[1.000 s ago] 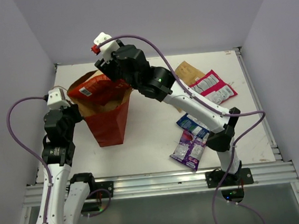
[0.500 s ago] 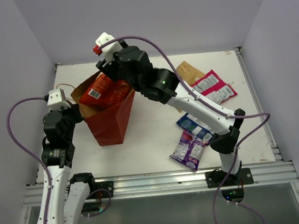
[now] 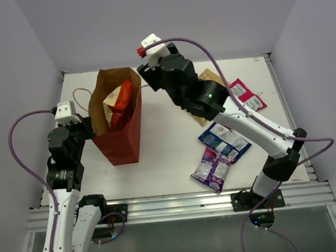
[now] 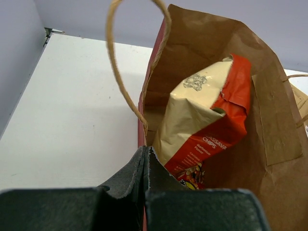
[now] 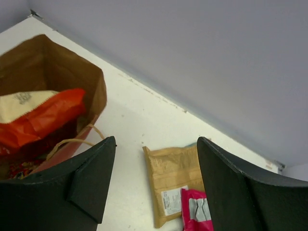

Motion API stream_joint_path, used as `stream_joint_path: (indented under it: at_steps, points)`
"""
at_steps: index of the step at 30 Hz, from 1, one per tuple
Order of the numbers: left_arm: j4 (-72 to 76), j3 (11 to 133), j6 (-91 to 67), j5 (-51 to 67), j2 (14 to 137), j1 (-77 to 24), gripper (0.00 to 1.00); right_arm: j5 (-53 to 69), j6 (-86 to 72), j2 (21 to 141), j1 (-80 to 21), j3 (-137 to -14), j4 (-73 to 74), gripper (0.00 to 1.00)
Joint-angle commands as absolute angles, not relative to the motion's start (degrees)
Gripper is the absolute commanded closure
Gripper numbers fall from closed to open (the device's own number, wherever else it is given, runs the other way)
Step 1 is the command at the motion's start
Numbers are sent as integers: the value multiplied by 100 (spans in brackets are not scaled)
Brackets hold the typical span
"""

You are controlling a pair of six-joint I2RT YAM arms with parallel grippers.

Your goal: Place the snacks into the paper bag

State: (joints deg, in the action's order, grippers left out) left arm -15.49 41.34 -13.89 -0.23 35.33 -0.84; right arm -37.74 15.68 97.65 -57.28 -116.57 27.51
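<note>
The left gripper (image 4: 146, 153) pinches the rim of the paper bag (image 3: 121, 143), which holds the orange-red packet (image 3: 122, 102), while the right gripper (image 5: 156, 140) hangs spread wide and empty.

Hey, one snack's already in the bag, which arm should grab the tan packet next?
Right. The right arm has its jaws open and empty, close to the tan packet. The left arm has its jaws shut on the paper bag rim, steadying it.
</note>
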Motion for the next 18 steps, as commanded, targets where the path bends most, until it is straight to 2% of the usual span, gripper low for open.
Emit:
stream_joint_path:
  at_steps: [1,3,7,11,15,18]
  points:
    - [-1371,4096,-1292,26,3489,-132,100,-3493,459,9037,-5003,-10823,2980,28]
    - [-1371,4087,-1301,26,3480,-132,100,-3402,134,8693,-4607,-9838,2822,26]
    - [-1353,4078,-1292,53,3507,-141,100,-2893,-316,9034,-4097,-9089,2909,25]
    - [-1371,4078,-1283,53,3507,-149,100,-2620,-352,9868,-3815,-9000,2831,23]
    - [-1371,4069,-1275,88,3524,-149,100,-2523,-264,10493,-3736,-9035,2470,9]
    - [-1354,4069,-1274,114,3559,-149,100,-2400,-150,11081,-3683,-9298,2478,7]
